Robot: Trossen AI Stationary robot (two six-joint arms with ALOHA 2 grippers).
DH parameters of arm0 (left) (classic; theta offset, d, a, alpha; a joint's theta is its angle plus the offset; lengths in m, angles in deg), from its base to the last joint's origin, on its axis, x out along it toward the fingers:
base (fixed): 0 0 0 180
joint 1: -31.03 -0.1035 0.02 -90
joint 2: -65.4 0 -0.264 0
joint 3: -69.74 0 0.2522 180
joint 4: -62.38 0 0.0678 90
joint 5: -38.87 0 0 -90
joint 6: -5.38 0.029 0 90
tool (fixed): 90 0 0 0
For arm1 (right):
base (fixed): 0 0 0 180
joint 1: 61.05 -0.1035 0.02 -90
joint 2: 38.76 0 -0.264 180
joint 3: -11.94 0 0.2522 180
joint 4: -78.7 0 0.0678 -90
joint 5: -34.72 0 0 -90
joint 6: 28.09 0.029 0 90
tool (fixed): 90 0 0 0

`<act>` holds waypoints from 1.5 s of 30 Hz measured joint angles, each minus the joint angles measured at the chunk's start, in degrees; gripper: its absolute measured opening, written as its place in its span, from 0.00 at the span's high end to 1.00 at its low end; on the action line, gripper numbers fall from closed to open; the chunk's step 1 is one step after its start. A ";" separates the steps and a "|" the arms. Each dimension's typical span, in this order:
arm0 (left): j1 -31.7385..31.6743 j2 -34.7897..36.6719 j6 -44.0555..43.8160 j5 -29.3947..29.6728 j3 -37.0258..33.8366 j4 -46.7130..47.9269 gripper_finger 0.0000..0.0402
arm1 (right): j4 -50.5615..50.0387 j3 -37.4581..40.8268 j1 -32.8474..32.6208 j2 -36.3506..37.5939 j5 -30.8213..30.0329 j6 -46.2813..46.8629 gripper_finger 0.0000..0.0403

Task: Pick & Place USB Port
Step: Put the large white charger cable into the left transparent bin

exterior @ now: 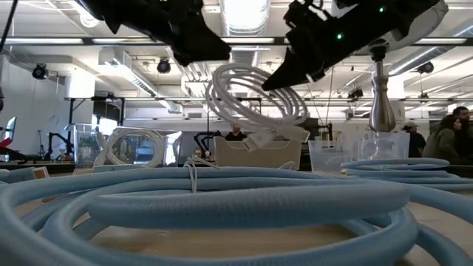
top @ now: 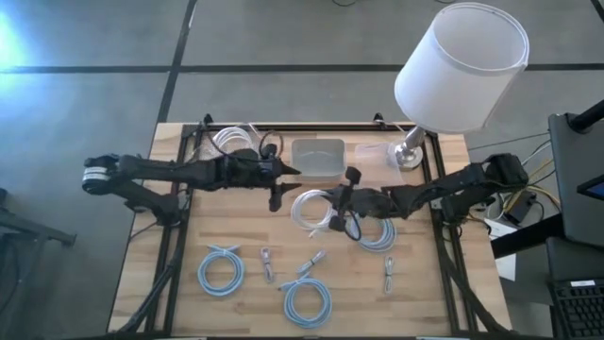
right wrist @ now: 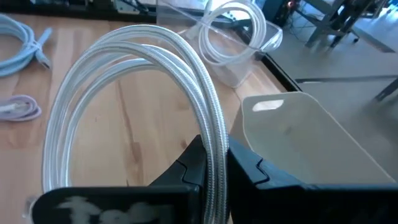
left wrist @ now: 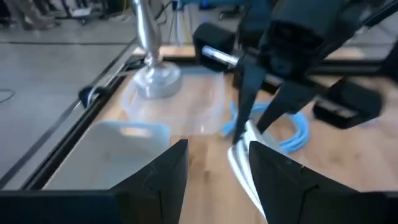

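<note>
A coiled white USB cable (top: 310, 212) hangs in the air between the two arms; in the low view its loops (exterior: 255, 100) are above the table, with the plug ends (exterior: 260, 137) dangling. My right gripper (top: 332, 202) reaches in from the table's right and is shut on the coil. My left gripper (top: 276, 196) is open, just left of the coil, touching nothing; in its wrist view its fingers (left wrist: 168, 177) frame the white cable (left wrist: 244, 163). A clear empty tray (top: 318, 157) sits at the far middle. My right gripper pinches several strands of the white coil's far-right part (right wrist: 215, 155) between its two fingers, which lie across the strands. It comes from the table's right, slanting down. The coil is lifted clear and stands out beyond the fingers as an open loop (right wrist: 124, 68), tilted.
A white-shaded lamp (top: 460, 66) stands on its metal base (top: 409, 151) at the far right. A clear container with another white cable (top: 231, 142) is far left. Blue coils (top: 220, 270) (top: 307, 300) (top: 379, 233) and small adapters (top: 267, 263) (top: 389, 276) lie on the near half.
</note>
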 joint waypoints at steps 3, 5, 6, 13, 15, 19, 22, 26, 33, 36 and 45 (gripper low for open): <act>0.12 -2.87 0.28 0.26 0.16 -0.72 0.57 | 0.46 -0.34 0.62 -1.81 0.11 0.06 0.93; 0.36 -4.73 0.36 0.24 0.64 -0.95 0.57 | 0.42 -0.80 0.75 -3.22 0.09 0.03 0.93; 0.53 -5.72 0.36 0.24 0.96 -0.92 0.57 | 0.42 -1.11 0.80 -3.92 0.09 0.05 0.93; 2.10 -11.54 -0.74 0.18 3.26 -1.20 0.57 | -1.88 -4.34 0.80 -8.15 -0.12 0.23 0.93; 2.47 -12.60 -1.22 0.19 3.63 -1.32 0.57 | -3.20 -5.59 0.80 -9.29 -0.18 0.24 0.93; 2.92 -14.00 -1.32 0.19 3.74 -0.48 0.57 | -6.24 -8.49 0.80 -11.09 -0.55 0.28 0.93; 3.02 -14.24 -1.36 0.22 3.74 2.24 0.57 | -9.44 -10.55 0.83 -12.08 -0.68 0.35 0.93; 3.25 -14.16 -1.52 3.37 3.72 7.47 0.57 | -14.92 -13.42 0.84 -12.65 -0.75 2.31 0.93; 3.38 -14.18 -1.48 6.03 3.49 10.73 0.59 | -16.81 -16.11 0.79 -12.83 -0.72 3.28 0.93; 3.37 -14.37 -1.52 6.05 2.76 10.74 0.66 | -16.85 -17.01 0.76 -12.83 -0.58 3.48 0.93; 3.35 -14.34 -2.11 6.21 1.83 9.69 0.92 | -17.38 -17.59 0.75 -12.83 0.03 2.91 0.93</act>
